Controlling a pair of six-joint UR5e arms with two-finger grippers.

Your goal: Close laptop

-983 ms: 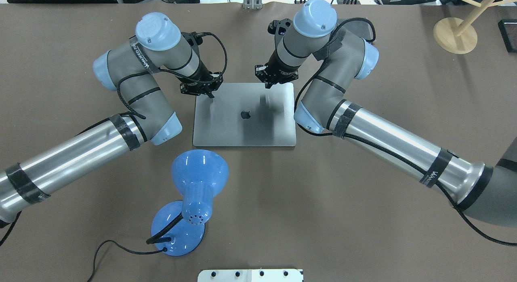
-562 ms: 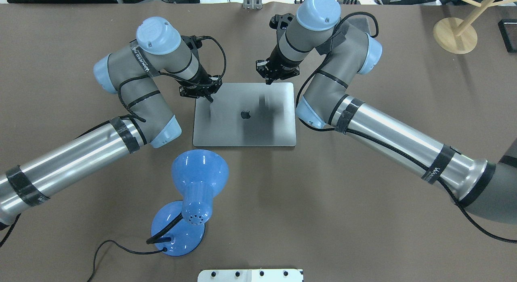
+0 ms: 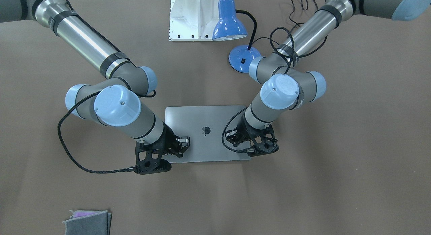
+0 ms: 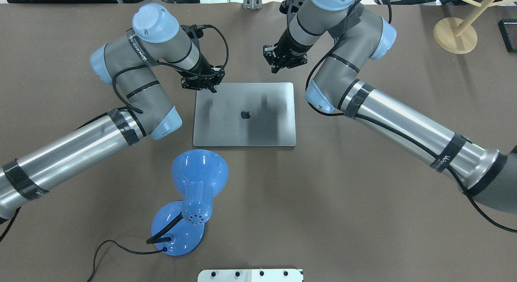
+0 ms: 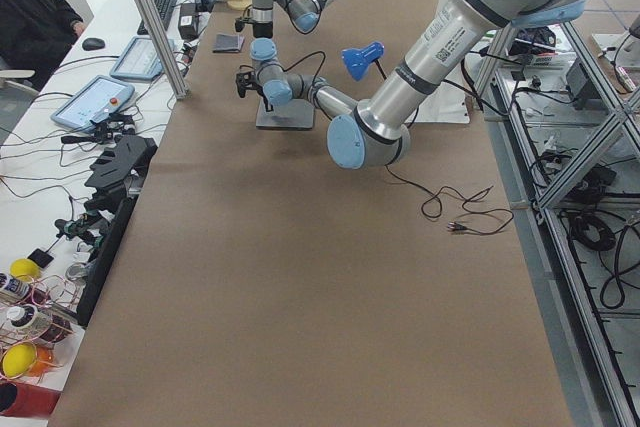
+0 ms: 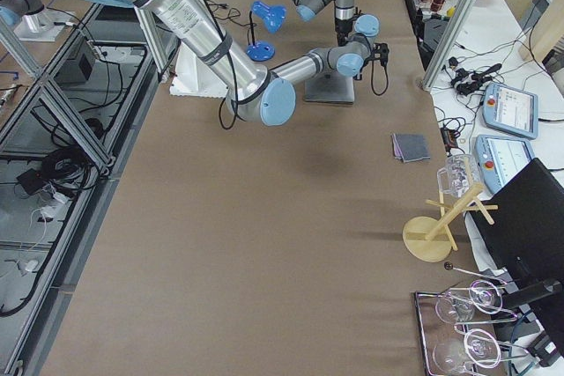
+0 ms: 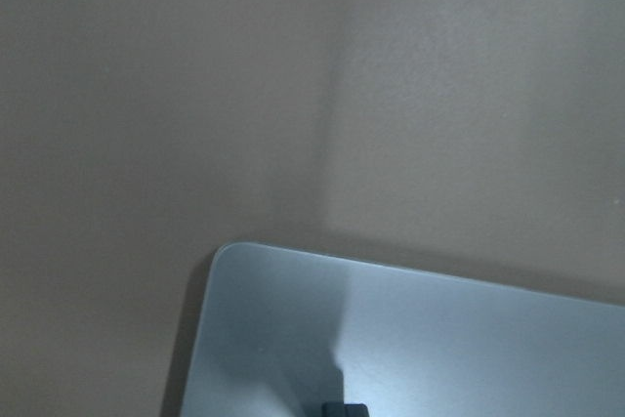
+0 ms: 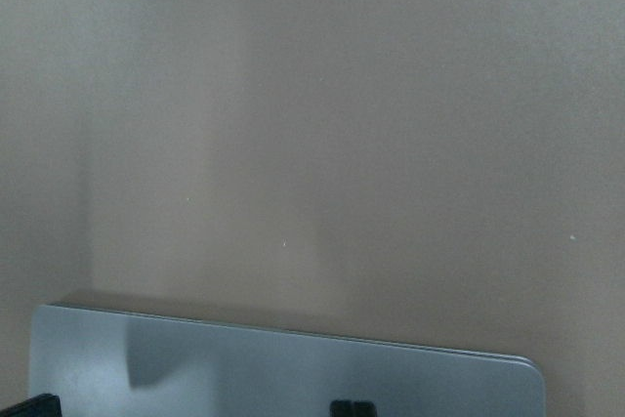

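Observation:
The space-grey laptop point(image 4: 226, 128) lies shut and flat on the brown table, dark apple logo up; it also shows in the front view point(image 3: 205, 117). My left gripper point(image 4: 213, 90) looks shut and empty, its tip just over the lid's far left corner. My right gripper point(image 4: 274, 70) looks shut and empty, raised above the table just beyond the lid's far edge. The left wrist view shows a lid corner point(image 7: 439, 339) and one dark fingertip point(image 7: 344, 408). The right wrist view shows the lid's edge point(image 8: 244, 368) below.
A blue desk lamp point(image 4: 198, 173) with a black cord stands near the laptop's front left corner. A white base point(image 4: 250, 275) sits at the near edge. A wooden stand point(image 4: 454, 33) is at the far right. A grey cloth point(image 3: 87, 222) lies on the operators' side.
Both grippers have drawn back from the lid toward its far edge. The right gripper rose and moved past the far edge; the left shifted slightly to the far left corner. The laptop has not moved.

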